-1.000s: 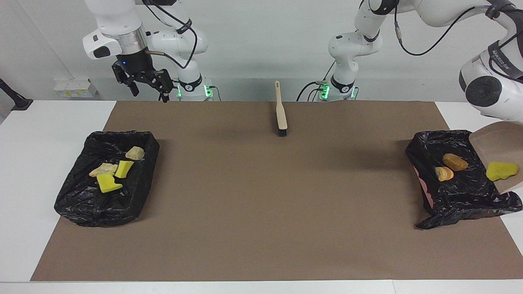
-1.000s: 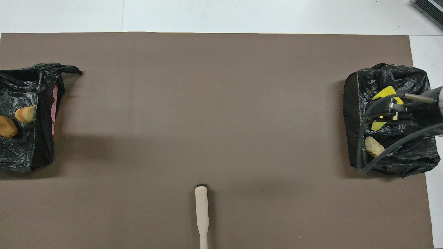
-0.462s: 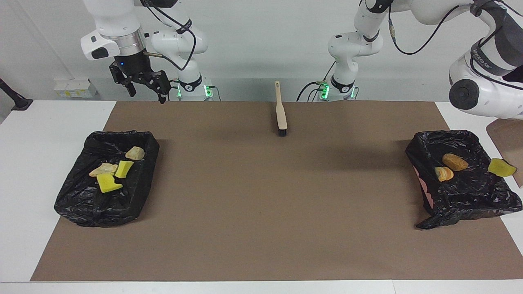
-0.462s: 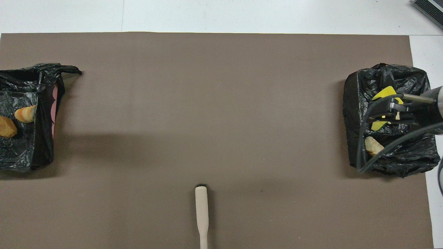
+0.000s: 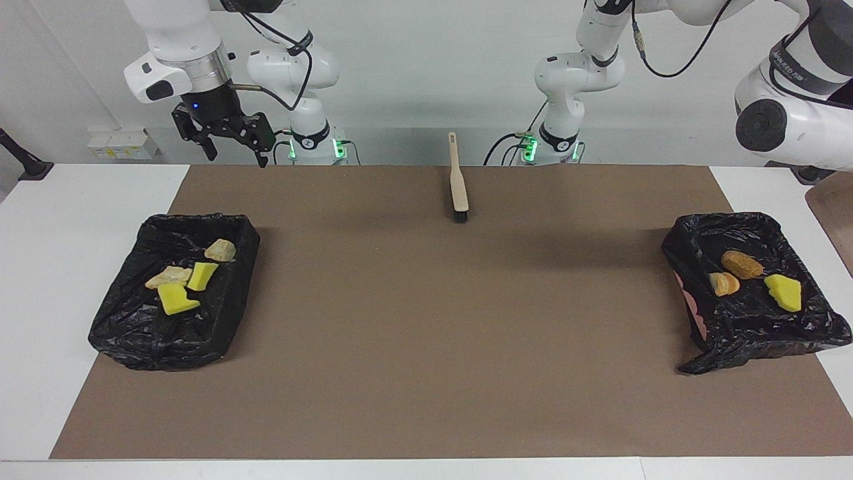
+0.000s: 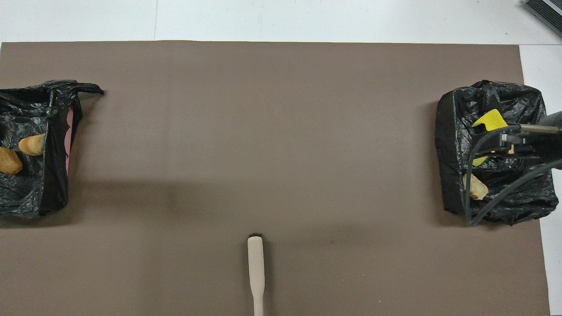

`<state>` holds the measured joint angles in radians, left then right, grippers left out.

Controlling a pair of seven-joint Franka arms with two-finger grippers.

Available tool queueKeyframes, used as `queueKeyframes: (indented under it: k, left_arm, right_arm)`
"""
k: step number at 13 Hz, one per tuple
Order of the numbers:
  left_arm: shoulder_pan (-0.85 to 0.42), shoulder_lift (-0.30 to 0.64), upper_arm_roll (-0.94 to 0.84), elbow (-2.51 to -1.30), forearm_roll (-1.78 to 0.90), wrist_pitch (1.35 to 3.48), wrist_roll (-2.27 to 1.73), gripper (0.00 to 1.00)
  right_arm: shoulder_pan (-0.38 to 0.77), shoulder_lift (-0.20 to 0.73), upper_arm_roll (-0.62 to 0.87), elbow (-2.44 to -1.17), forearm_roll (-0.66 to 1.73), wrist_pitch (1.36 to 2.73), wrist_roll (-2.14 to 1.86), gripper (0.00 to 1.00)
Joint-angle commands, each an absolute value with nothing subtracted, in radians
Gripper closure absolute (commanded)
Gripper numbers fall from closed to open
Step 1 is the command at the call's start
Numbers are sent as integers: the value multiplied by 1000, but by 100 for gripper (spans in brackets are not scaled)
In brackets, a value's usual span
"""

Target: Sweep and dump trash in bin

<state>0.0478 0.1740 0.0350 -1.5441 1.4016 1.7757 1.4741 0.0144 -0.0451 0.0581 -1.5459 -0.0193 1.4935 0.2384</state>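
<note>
Two bins lined with black bags hold the trash. The bin at the left arm's end contains an orange-brown lump, a striped lump and a yellow sponge chunk. The bin at the right arm's end holds several yellow and tan scraps. Beside the first bin only a corner of the beige dustpan shows, under the left arm. The left gripper itself is out of view. My right gripper hangs open and empty, high up near its base.
The beige brush lies on the brown mat, midway between the arm bases, bristles pointing away from the robots. White table surrounds the mat.
The yellow sponge chunk slid off the tilted dustpan into the bin at the left arm's end. The left arm drew the dustpan away from the bin. The right gripper stayed at the same height.
</note>
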Motion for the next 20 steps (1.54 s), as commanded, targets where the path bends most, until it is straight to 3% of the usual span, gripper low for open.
queueKeyframes:
  k: [1,12,17,20]
  left_arm:
    - [31,169,48,-1500,1295,1787,1528,100]
    - [14,163,40,-1538,579,1803,1513,100]
    - [-12,173,38,-1635,266,1803,1168,100]
    - [-89,181,38,-1696,189,1816,892,100]
  right_arm:
    - [-5,-35,61,-1529,21,1499,207,0]
    - [-5,-32,71,-1532,17,1526,218,0]
    - [-5,-32,71,-1532,15,1522,219,0]
    - [-3,-34,71,-1536,14,1522,221,0]
